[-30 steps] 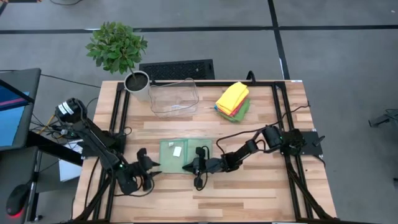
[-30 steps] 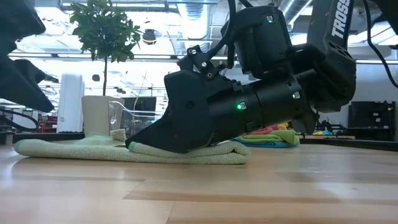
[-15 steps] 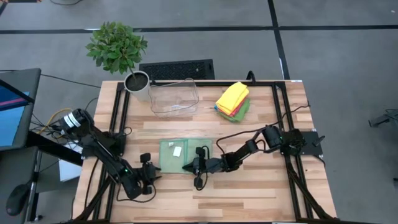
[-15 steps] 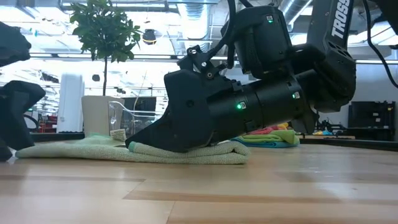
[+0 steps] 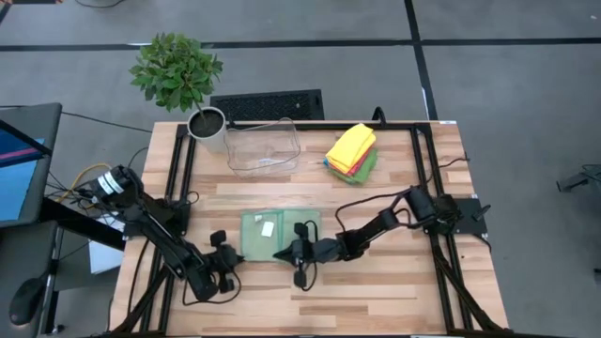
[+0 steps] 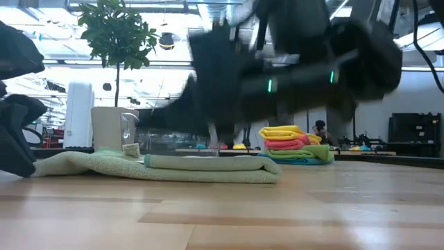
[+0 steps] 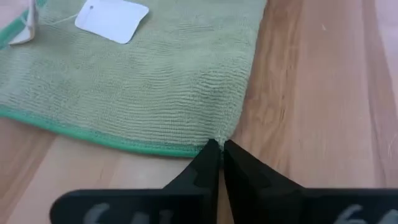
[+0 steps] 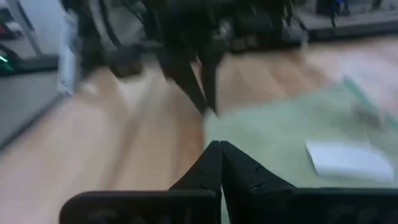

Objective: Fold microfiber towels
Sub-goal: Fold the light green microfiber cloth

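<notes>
At the far left, off the table, a dark monitor [image 5: 21, 160] with a blue screen edge stands beside the wooden slat table [image 5: 376, 291], whose planks show pale and darker grain inside a black metal frame. The left gripper [image 5: 225, 255] sits low at the table's front left, its two dark tapered fingers [image 7: 233, 171] closed on the near corner of the pale sage green towel [image 5: 280, 231]. That towel lies flat in the middle front of the table, a soft looped-pile cloth with a brighter green stitched hem and a small white tag [image 7: 112, 20] on top; no writing can be read on the tag. Behind it, at the table's back edge, a potted plant [image 5: 177, 70] with leafy green branches stands in a pale cylindrical pot, just beside a clear plastic bin [image 5: 262, 145] with rounded walls. The right gripper [image 5: 285, 252] is over the towel's right front part and, in the low view, appears as a dark blur raised above the cloth; its fingers [image 8: 214, 165] are closed together, holding nothing. Farther right at the back lies a stack of folded towels [image 5: 352, 150], yellow on top, with pink and green layers below, well apart from the spread towel. The right arm's base [image 5: 451, 214] is mounted at the table's right edge.
</notes>
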Motion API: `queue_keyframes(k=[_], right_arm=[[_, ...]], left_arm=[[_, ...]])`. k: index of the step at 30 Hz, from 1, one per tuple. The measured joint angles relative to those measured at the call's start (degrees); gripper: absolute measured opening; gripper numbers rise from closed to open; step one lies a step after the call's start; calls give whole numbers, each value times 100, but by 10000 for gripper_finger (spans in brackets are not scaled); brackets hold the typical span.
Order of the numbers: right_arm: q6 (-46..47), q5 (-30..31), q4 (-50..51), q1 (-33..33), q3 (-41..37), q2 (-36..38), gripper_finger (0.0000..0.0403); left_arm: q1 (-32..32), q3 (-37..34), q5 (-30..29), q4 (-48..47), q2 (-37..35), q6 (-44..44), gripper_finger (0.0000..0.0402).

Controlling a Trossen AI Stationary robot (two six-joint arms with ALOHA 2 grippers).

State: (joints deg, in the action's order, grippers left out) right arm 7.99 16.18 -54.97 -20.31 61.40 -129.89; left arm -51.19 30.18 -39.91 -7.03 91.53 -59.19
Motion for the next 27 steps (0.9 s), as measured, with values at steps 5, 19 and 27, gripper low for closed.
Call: queue_keyframes(k=[5, 19, 27], right_arm=[[-64, 1, 244, -126, 9, 204, 21], [649, 185, 824, -193, 13, -226, 17], [-75, 332, 738, -412, -70, 563, 20]], left_arm=[[159, 565, 294, -813, 11, 238, 8], [506, 1417, 391, -1900, 4, 732, 3], [960, 2347, 591, -2593, 0, 2070, 3]])
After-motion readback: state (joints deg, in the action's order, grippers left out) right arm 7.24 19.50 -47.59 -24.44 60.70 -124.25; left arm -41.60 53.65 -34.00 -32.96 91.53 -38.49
